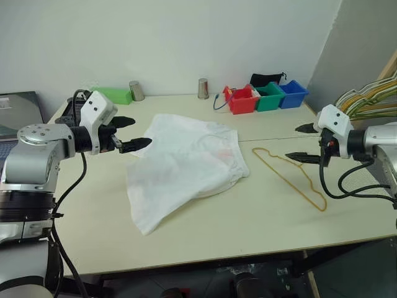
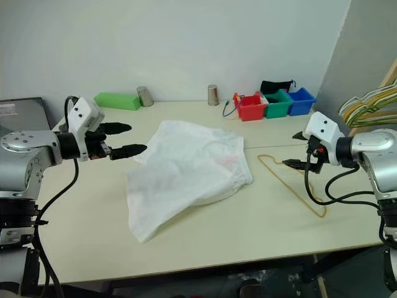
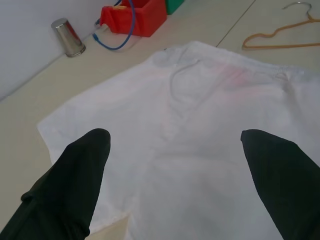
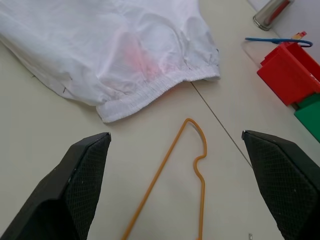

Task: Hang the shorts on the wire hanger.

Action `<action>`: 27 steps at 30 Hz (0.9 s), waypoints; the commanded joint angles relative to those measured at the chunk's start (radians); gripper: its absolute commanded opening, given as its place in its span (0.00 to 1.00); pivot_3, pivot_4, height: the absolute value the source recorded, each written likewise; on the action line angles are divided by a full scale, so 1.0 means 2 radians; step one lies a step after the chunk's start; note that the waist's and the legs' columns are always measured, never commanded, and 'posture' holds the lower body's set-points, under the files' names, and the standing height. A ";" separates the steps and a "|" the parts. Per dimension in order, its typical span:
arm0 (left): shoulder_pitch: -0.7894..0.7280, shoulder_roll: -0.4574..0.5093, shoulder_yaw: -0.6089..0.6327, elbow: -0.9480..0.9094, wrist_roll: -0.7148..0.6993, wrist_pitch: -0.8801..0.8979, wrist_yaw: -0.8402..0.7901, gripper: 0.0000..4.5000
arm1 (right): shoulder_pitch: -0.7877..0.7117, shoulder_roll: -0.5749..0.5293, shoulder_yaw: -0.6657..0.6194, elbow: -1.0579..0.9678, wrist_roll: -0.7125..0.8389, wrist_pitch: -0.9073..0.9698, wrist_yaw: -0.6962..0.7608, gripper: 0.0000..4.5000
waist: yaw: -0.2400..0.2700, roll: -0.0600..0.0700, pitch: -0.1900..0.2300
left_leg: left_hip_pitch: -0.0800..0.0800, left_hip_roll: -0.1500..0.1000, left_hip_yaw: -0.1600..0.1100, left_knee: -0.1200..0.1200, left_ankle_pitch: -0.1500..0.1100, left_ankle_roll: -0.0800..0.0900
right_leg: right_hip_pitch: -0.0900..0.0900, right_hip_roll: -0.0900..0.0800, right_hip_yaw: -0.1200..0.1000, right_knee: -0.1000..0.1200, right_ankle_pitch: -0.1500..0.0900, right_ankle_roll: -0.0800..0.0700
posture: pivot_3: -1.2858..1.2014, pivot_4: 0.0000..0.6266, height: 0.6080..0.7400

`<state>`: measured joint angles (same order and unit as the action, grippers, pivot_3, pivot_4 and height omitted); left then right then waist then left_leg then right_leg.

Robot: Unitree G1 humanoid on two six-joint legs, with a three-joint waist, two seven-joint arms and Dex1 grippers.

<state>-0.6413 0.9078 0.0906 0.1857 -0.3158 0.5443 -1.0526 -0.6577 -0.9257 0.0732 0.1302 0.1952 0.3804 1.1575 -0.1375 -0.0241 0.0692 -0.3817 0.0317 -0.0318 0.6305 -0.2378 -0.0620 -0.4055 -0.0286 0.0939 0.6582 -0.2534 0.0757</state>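
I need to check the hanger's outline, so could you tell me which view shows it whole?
None: in the left eye view, the right gripper hides the hanger's hook. The right eye view hides part; the wrist views crop it.

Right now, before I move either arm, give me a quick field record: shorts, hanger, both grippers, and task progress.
shorts: shorts lie crumpled flat on the table, mid-table
wire hanger: wire hanger lies flat, to the shorts' right, apart from them
left gripper: left gripper open, empty, above the shorts' left edge
right gripper: right gripper open, empty, above the hanger
progress: nothing grasped; shorts not yet on hanger
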 commanded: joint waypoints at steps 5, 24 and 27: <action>0.037 0.000 0.049 -0.067 -0.033 0.044 0.027 1.00 | -0.008 0.007 -0.010 -0.021 0.002 -0.002 0.000 0.99 | 0.001 0.000 0.000 | 0.000 0.000 0.000 0.000 0.000 0.000 | 0.000 0.000 0.000 0.000 0.000 0.000 | 0.51 0.01 1.00; 0.190 -0.012 0.062 -0.308 -0.168 0.190 0.052 1.00 | 0.014 0.072 0.063 -0.024 -0.055 -0.109 -0.008 0.99 | 0.016 0.000 0.000 | 0.000 0.000 0.000 0.001 0.000 0.000 | 0.000 0.000 0.000 0.001 0.000 0.000 | 0.52 0.04 1.00; 0.252 -0.016 0.034 -0.337 -0.142 0.164 0.065 1.00 | -0.008 0.118 0.104 0.034 -0.086 -0.162 -0.010 0.99 | 0.017 0.000 0.000 | 0.001 0.000 0.000 0.001 0.000 0.000 | 0.000 0.000 0.000 0.001 0.000 0.000 | 0.53 0.05 1.00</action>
<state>-0.1897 0.8779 0.1957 -0.4400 -0.6304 0.9072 -0.9405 -0.6365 -0.7278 0.2433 0.1479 0.0608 0.1312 1.1481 -0.1039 -0.0247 0.0689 -0.3788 0.0318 -0.0310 0.6313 -0.2379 -0.0620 -0.4050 -0.0279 0.0961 0.6609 -0.2539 0.0757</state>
